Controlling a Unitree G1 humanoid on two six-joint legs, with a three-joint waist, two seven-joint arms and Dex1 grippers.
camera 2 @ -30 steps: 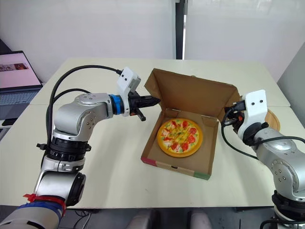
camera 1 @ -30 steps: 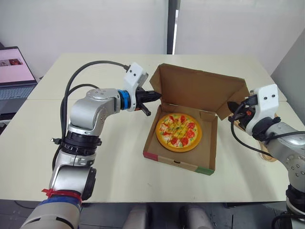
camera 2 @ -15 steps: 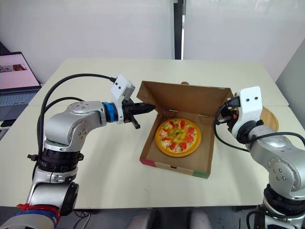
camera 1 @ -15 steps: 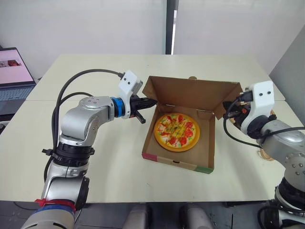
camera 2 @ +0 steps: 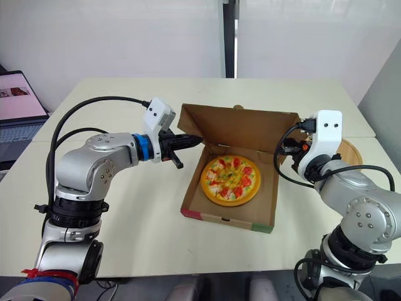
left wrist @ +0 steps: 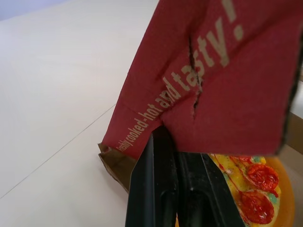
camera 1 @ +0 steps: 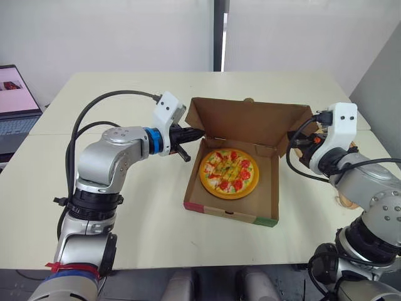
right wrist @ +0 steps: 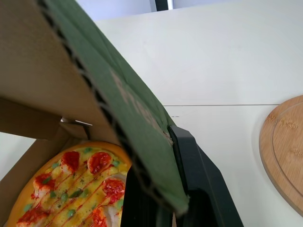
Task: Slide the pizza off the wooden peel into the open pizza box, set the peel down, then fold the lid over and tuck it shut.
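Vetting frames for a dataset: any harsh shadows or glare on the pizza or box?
Left eye view: soft even light, no glare on pizza or lid; faint shadow beside the box. Left wrist view: lid's red face evenly lit. Right wrist view: table very bright.

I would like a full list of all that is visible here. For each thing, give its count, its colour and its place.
table: 1, cream, under everything.
pizza box: 1, brown cardboard, middle of the table, between the two arms.
lid: 1, brown inside, red and green print outside, raised and leaning over the box.
pizza: 1, yellow with red toppings, inside the box.
wooden peel: 1, light wood, flat on the table to the right of the box.
laptop: 1, dark, screen lit, at the far left.
left claw: 1, black, shut on the lid's left corner.
right claw: 1, black, shut on the lid's right corner.
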